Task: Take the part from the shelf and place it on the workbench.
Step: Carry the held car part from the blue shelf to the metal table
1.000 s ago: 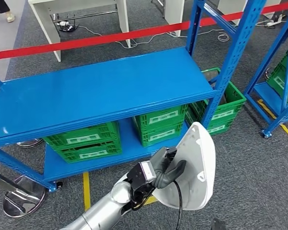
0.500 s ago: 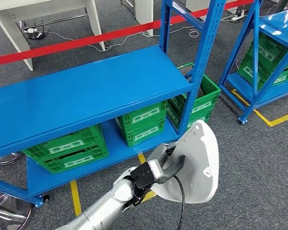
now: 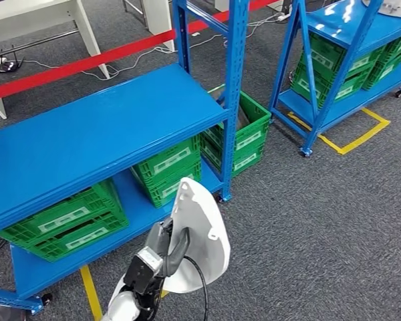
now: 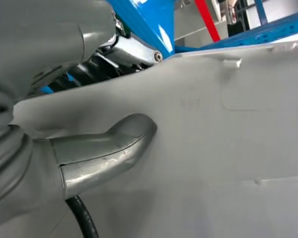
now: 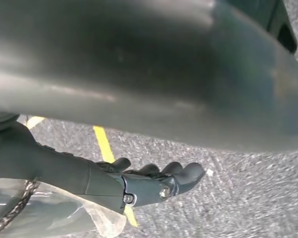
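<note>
- One clear change over the last second: the whole head view has swung, so the blue shelf and its green crates now sit further left and a second rack has come in at the far right (the camera turned; the shelf did not move).
- That suggests the robot is turning away from the shelf with the part in hand, so the carry to the table is under way; no table for the drop-off is identifiable yet.
- The white part hangs over the carpet, just near of the shelf's right post.
- The left robot hand is clamped on the part's edge, thumb pressed across its face, arm raised from below.
- The right robot hand hangs low over the floor, fingers loosely curled, holding nothing.
</note>
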Robot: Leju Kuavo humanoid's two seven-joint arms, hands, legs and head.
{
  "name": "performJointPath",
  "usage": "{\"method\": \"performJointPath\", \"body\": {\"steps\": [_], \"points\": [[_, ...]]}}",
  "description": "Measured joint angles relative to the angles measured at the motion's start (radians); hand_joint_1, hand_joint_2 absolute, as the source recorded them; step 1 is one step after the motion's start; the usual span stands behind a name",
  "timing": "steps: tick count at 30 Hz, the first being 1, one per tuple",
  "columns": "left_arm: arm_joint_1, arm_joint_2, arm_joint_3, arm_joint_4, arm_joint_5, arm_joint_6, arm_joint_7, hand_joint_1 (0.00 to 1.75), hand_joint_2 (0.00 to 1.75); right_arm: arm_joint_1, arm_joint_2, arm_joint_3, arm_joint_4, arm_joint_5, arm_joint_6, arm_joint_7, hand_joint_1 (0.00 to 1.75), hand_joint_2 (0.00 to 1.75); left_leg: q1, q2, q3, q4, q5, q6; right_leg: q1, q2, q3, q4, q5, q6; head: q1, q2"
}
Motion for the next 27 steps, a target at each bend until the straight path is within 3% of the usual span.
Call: {"method": "performJointPath", "body": {"steps": [2,4,5,6,7,9,10,12,13,15,17,19,21,22,23,25,27], "points": [[0.016,0.002,0.007,-0.027,0.02,-0.019,-0.015,1.75,1.75,-0.001,0.005,0.009,-0.001,0.013,-0.001,-0.031,0.0,0.0,0.006,-0.038,-0.014,0.043,-0.039,-0.009,-0.002,0.019,-0.002,-0.001,0.005,-0.012,-0.002,0.0],[0.02,0.001,0.01,-0.039,0.012,-0.03,-0.017,1.75,1.75,-0.008,0.004,0.014,-0.004,0.018,0.004,-0.068,0.0,0.0,0.009,-0.089,-0.061,0.162,-0.112,-0.013,-0.001,0.04,-0.007,-0.001,0.01,-0.02,-0.004,0.0],[0.019,0.001,0.008,-0.04,-0.002,-0.029,-0.013,1.75,1.75,-0.012,0.002,0.015,-0.005,0.018,0.007,-0.084,0.0,0.0,0.009,-0.101,-0.088,0.229,-0.141,-0.012,0.001,0.053,-0.01,-0.001,0.012,-0.023,-0.004,0.0],[0.014,0.001,0.006,-0.039,-0.017,-0.027,-0.009,1.75,1.75,-0.017,0.0,0.015,-0.006,0.02,0.011,-0.098,0.0,0.0,0.008,-0.106,-0.106,0.272,-0.153,-0.01,0.003,0.067,-0.012,-0.001,0.014,-0.025,-0.004,0.0],[0.007,0.001,0.001,-0.037,-0.028,-0.025,-0.007,1.75,1.75,-0.022,-0.004,0.015,-0.006,0.023,0.013,-0.107,0.0,0.0,0.008,-0.11,-0.108,0.281,-0.144,-0.005,0.005,0.083,-0.014,-0.001,0.017,-0.026,-0.004,0.0],[-0.01,0.001,-0.008,-0.034,-0.038,-0.023,-0.006,1.75,1.75,-0.033,-0.011,0.015,-0.006,0.029,0.016,-0.112,0.0,0.0,0.005,-0.128,-0.06,0.184,-0.078,0.01,0.008,0.113,-0.015,-0.001,0.022,-0.026,-0.004,0.0],[-0.016,0.001,-0.011,-0.034,-0.039,-0.023,-0.006,1.75,1.75,-0.038,-0.013,0.015,-0.006,0.031,0.016,-0.112,0.0,0.0,0.004,-0.157,-0.029,0.117,-0.047,0.021,0.009,0.128,-0.016,-0.001,0.025,-0.024,-0.003,0.0],[-0.023,0.0,-0.013,-0.033,-0.041,-0.022,-0.006,1.75,1.75,-0.049,-0.014,0.016,-0.006,0.032,0.016,-0.112,0.0,0.0,0.003,-0.204,0.011,0.023,-0.019,0.035,0.008,0.153,-0.024,0.0,0.032,-0.015,-0.003,0.0],[-0.025,0.0,-0.014,-0.033,-0.041,-0.022,-0.006,1.75,1.75,-0.052,-0.015,0.017,-0.006,0.033,0.016,-0.112,0.0,0.0,0.002,-0.213,0.015,0.009,-0.02,0.038,0.005,0.165,-0.03,-0.001,0.037,-0.008,-0.004,0.0],[-0.027,-0.002,-0.017,-0.032,-0.041,-0.021,-0.006,1.75,1.75,-0.052,-0.016,0.017,-0.006,0.035,0.015,-0.112,0.0,0.0,0.002,-0.192,0.016,-0.005,-0.012,0.037,-0.001,0.179,-0.042,-0.003,0.045,0.005,-0.006,0.0],[-0.029,-0.004,-0.019,-0.031,-0.041,-0.021,-0.007,1.75,1.75,-0.05,-0.018,0.017,-0.006,0.037,0.014,-0.113,0.0,0.0,0.005,-0.164,0.021,-0.023,0.001,0.037,0.003,0.133,-0.065,0.026,0.026,0.012,-0.001,0.0],[-0.029,-0.005,-0.018,-0.029,-0.041,-0.021,-0.007,1.75,1.75,-0.053,-0.02,0.018,-0.006,0.038,0.012,-0.113,0.0,0.0,0.005,-0.13,0.022,-0.031,0.007,0.038,0.007,0.067,-0.117,0.131,-0.034,0.018,0.004,0.0],[-0.029,-0.004,-0.018,-0.026,-0.041,-0.02,-0.006,1.75,1.75,-0.055,-0.022,0.019,-0.006,0.039,0.012,-0.113,0.0,0.0,0.003,-0.094,0.018,-0.03,0.007,0.039,0.005,0.046,-0.167,0.244,-0.083,0.026,0.005,0.0],[-0.028,-0.004,-0.018,-0.025,-0.041,-0.02,-0.006,1.75,1.75,-0.054,-0.024,0.019,-0.006,0.039,0.012,-0.113,0.0,0.0,0.003,-0.077,0.018,-0.029,0.007,0.039,0.003,0.043,-0.169,0.259,-0.082,0.029,0.005,0.0],[-0.029,-0.004,-0.018,-0.023,-0.04,-0.02,-0.006,1.75,1.75,-0.053,-0.025,0.019,-0.006,0.038,0.012,-0.113,0.0,0.0,0.004,-0.062,0.018,-0.028,0.006,0.037,0.001,0.038,-0.15,0.235,-0.064,0.033,0.005,0.0],[-0.029,-0.005,-0.018,-0.021,-0.034,-0.021,-0.006,1.75,1.75,-0.053,-0.029,0.019,-0.006,0.038,0.015,-0.112,0.0,0.0,0.004,-0.037,0.018,-0.023,0.001,0.029,-0.002,0.007,-0.07,0.106,-0.015,0.038,0.006,0.0],[-0.03,-0.006,-0.016,-0.02,-0.028,-0.02,-0.006,1.75,1.75,-0.056,-0.031,0.019,-0.006,0.038,0.025,-0.113,0.0,0.0,0.0,-0.02,0.016,-0.012,-0.008,0.016,-0.001,-0.02,-0.011,0.011,0.006,0.026,0.004,0.0]]}}
